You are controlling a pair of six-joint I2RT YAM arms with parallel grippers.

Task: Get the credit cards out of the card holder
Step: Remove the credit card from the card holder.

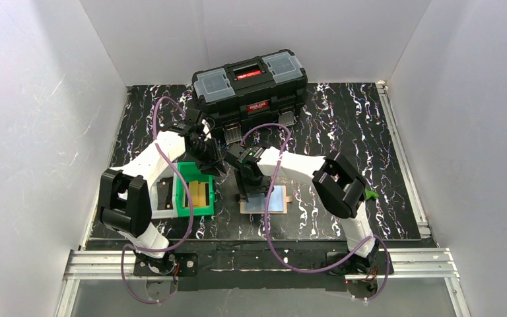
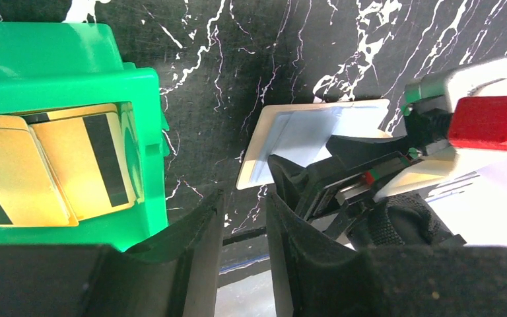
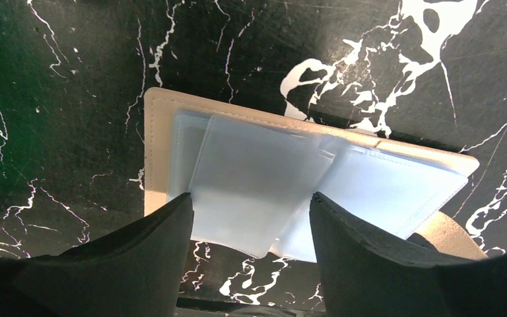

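The tan card holder [image 1: 276, 200] lies open and flat on the black marbled table [image 1: 370, 145]. In the right wrist view its tan rim [image 3: 155, 132] frames pale blue inner leaves, and a light blue plastic leaf [image 3: 251, 165] sits skewed on them, jutting past the near edge. My right gripper [image 3: 251, 196] hangs open just above that leaf, one finger at each side, with nothing gripped. My left gripper [image 2: 245, 193] is narrowly open and empty, between the green bin [image 2: 66, 59] and the card holder [image 2: 304, 135]. Several yellow cards with black stripes [image 2: 72, 165] lie in the bin.
A black toolbox [image 1: 251, 86] stands at the back centre. The green bin [image 1: 186, 198] sits left of the holder, with a white tray [image 1: 152, 198] against its left side. The two wrists are close together; the right wrist's red block [image 2: 485, 122] shows in the left wrist view.
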